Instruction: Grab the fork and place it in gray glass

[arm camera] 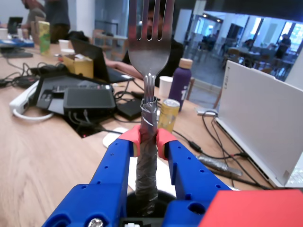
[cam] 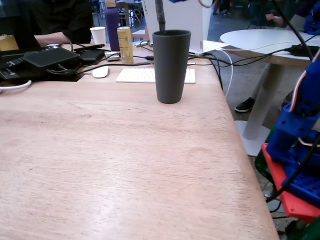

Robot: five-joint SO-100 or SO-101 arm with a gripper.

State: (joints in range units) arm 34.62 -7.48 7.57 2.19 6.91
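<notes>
The gray glass [cam: 171,66] stands upright at the far middle of the wooden table [cam: 110,160]. From its mouth the fork's wrapped handle [cam: 160,17] rises straight up, lower end inside the glass. In the wrist view my blue gripper [arm camera: 147,139], with red pads [arm camera: 131,137], is shut on that gray-silver handle. The fork [arm camera: 150,42] points tines up above the fingers. A dark opening shows just under the handle. In the fixed view only a sliver of blue gripper reaches the top edge.
Behind the glass lie a white keyboard [cam: 145,75], a white mouse [cam: 100,72], a gold can [cam: 125,45], a paper cup [cam: 98,35], a purple bottle [cam: 112,22] and black devices with cables [cam: 45,57]. The arm's blue-and-red base [cam: 300,160] stands past the table's right edge.
</notes>
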